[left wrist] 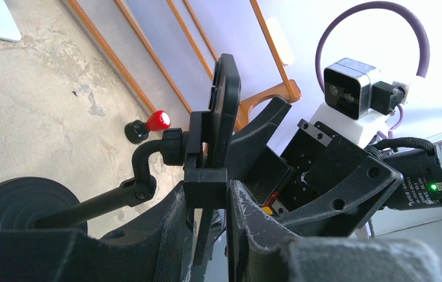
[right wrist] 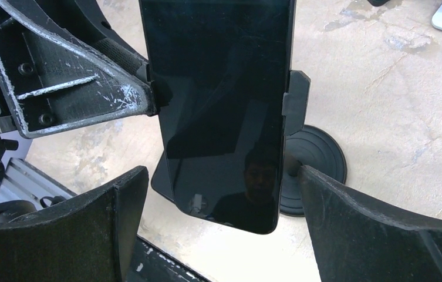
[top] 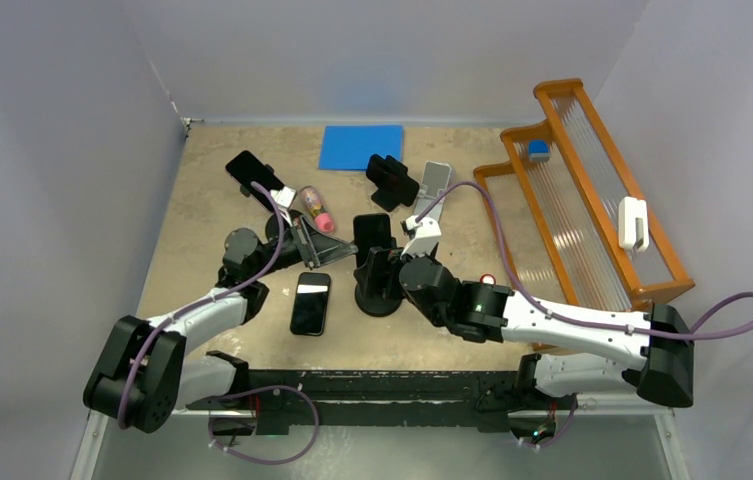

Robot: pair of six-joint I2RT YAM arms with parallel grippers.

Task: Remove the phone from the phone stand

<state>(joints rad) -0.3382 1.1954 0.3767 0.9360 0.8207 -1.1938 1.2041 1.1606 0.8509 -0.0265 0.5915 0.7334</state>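
Note:
A black phone [right wrist: 224, 100] stands upright in the phone stand [top: 378, 290], held by side clamps [right wrist: 296, 103] above a round black base [right wrist: 318, 158]. My left gripper [left wrist: 206, 194] is shut on the stand's clamp block [left wrist: 205, 183], just behind the phone's edge [left wrist: 225, 100]. In the top view it reaches in from the left [top: 337, 247]. My right gripper [right wrist: 221, 176] is open, its fingers [right wrist: 377, 229] standing on either side of the phone's lower end without touching it. In the top view it sits just right of the stand [top: 394, 262].
A second phone [top: 311, 302] lies flat left of the stand. Two more stands with phones [top: 252, 172] [top: 392, 182], a silver folding phone [top: 435, 180] stand, a pink bottle [top: 317, 210] and a blue mat [top: 361, 146] lie behind. An orange rack [top: 582, 200] lines the right side; a red-capped knob [left wrist: 158, 120] stands near it.

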